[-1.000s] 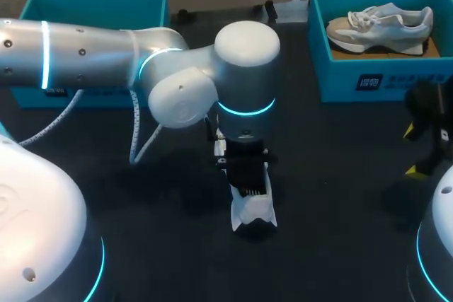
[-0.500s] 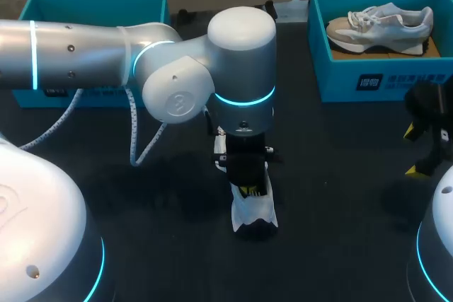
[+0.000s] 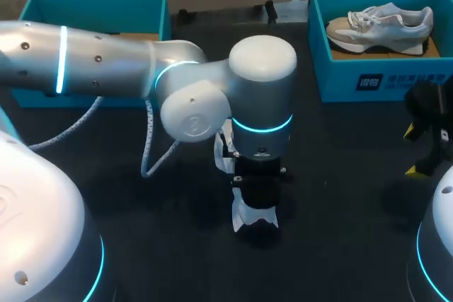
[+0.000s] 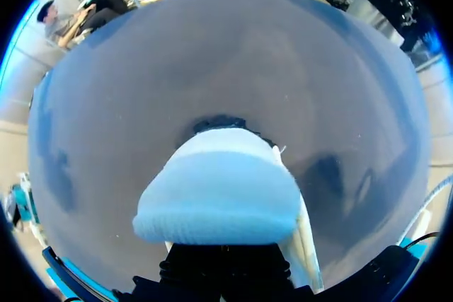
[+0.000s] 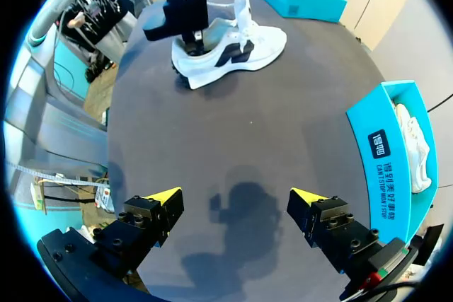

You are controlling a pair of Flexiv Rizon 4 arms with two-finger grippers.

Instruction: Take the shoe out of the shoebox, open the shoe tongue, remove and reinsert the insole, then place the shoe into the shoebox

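Note:
A white shoe with dark side marks [image 5: 237, 51] lies on the dark table [image 3: 340, 196] near its middle; in the head view only one end of this shoe [image 3: 255, 216] shows below my left arm. My left gripper [image 5: 192, 33] stands straight down into the shoe's opening at the heel end, shut, and its tips are hidden inside. The left wrist view shows the shoe's white padded upper [image 4: 219, 196], close against the gripper. My right gripper [image 5: 237, 199] hangs open over bare table at the right edge, far from the shoe, also in the head view [image 3: 423, 148].
A teal shoebox [image 3: 382, 79] at the back right holds a second pale shoe [image 3: 379, 22]; the right wrist view shows that box [image 5: 386, 150] beside my right gripper. Another teal box [image 3: 92, 5] stands at the back left. My left arm spans the table's left half.
My left arm's wrist has shifted right and toward the front, and the gripper has moved with it, hiding its yellow tips. The shoe and the right arm have stayed put.

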